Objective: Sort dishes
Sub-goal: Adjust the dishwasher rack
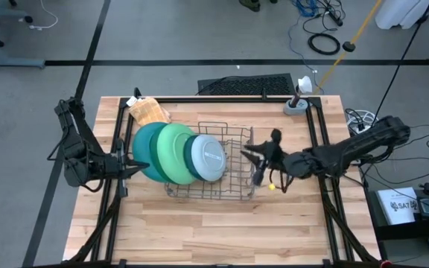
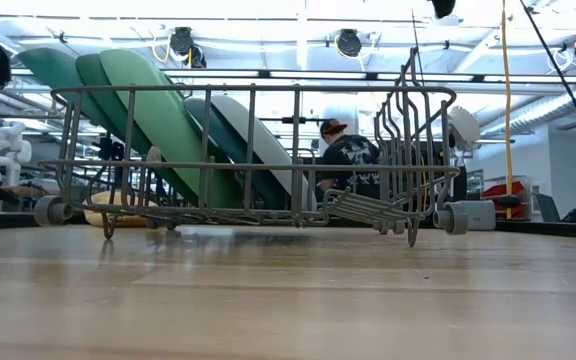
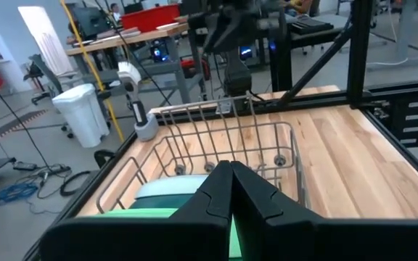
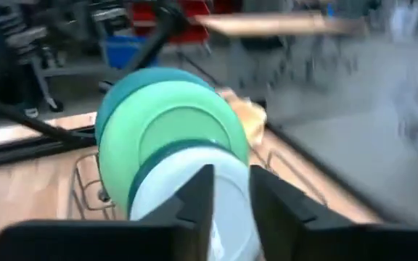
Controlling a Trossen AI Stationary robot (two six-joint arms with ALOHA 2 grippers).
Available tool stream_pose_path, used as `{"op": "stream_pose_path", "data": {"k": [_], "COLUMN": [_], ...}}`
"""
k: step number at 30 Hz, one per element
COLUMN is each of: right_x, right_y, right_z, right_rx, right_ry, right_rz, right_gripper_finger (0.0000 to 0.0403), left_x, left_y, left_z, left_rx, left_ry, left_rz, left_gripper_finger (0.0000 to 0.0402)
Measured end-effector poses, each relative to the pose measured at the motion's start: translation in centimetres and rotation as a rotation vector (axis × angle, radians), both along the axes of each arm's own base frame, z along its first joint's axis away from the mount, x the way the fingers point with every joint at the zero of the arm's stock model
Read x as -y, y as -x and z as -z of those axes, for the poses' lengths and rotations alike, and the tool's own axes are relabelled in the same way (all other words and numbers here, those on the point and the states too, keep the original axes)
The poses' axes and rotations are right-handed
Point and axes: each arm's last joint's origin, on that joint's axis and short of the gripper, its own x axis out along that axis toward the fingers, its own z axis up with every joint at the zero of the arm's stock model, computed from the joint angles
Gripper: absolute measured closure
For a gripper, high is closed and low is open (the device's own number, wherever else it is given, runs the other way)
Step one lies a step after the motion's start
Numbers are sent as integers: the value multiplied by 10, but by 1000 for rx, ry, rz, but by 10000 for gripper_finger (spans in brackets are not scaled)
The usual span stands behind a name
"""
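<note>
A grey wire rack [image 1: 226,167] stands mid-table. Several plates lean in it on their edges, tipped toward the table's left: a teal one [image 1: 141,149], a light green one [image 1: 171,152] and a pale blue-grey one [image 1: 208,156]. The low view shows them slanting side by side [image 2: 158,110]. My left gripper [image 1: 135,168] is shut, level, right at the teal plate's left rim. My right gripper [image 1: 249,153] hangs over the rack's right end, pointing toward the pale plate [image 4: 194,181]. It is open, with nothing between its fingers. My left gripper has its shut fingertips [image 3: 231,181] over the teal plate's edge [image 3: 158,210], coming level from the table's left. I cannot tell whether they touch a plate.
A tan waffle-textured lump [image 1: 149,110] lies at the far left, behind the plates. A small yellow object [image 1: 272,187] hangs on my right gripper. A grey round stand [image 1: 296,106] sits at the far right corner. Black frame rails [image 1: 317,141] border the table. A person [image 2: 348,160] sits beyond.
</note>
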Motion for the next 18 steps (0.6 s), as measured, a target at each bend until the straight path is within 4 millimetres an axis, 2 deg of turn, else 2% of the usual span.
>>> {"op": "stream_pose_path", "data": {"k": [3, 8, 18], "right_x": [10, 19, 33], "right_y": [5, 2, -19], "right_z": [-14, -8, 15], "right_rx": [-93, -289, -393], "right_ry": [-171, -362, -539], "right_rz": [106, 260, 354], "right_gripper_finger": [277, 231, 236], "left_x": [0, 0, 0], "left_y": [0, 0, 0], "left_z": [0, 0, 0], "left_rx": [1, 2, 4], "left_ry": [5, 8, 12], "left_rz": [-2, -3, -5], "left_gripper_finger": [394, 394, 394]}}
